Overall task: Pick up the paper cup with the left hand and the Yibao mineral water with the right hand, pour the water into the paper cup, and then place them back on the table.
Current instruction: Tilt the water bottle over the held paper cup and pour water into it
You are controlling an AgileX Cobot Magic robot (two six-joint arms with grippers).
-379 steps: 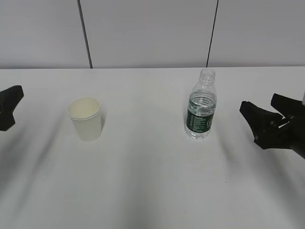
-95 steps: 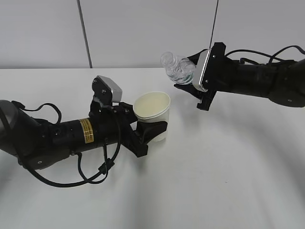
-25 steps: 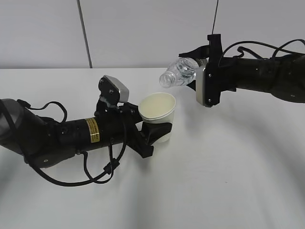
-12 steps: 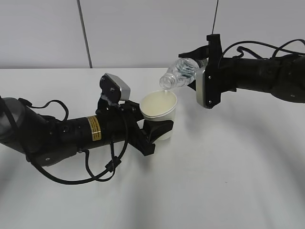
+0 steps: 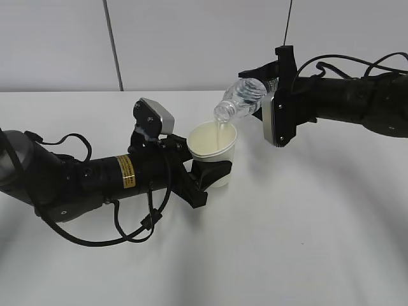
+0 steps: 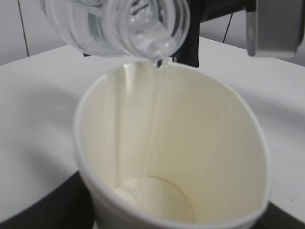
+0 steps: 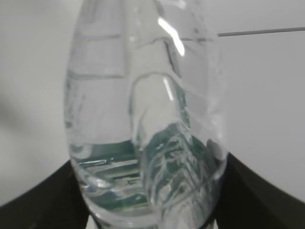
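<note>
Bare white worktop (image 5: 287,242) all round, grey wall panels (image 5: 191,44) behind, nothing between bottle and cup. The left pincer (image 5: 213,173) is clamped round the paper cup (image 5: 212,153), holding it upright above the worktop. The right pincer (image 5: 258,89) grips the Yibao mineral water (image 5: 239,101), tipped mouth-down directly over the cup's rim. A thin stream of water (image 5: 220,131) runs into the cup; 0.5 s ago the bottle's mouth sat slightly higher and flatter.

Two black arms with looping cables: left hand (image 5: 205,178) yellow-stickered, right hand (image 5: 262,89) silver-blocked.
</note>
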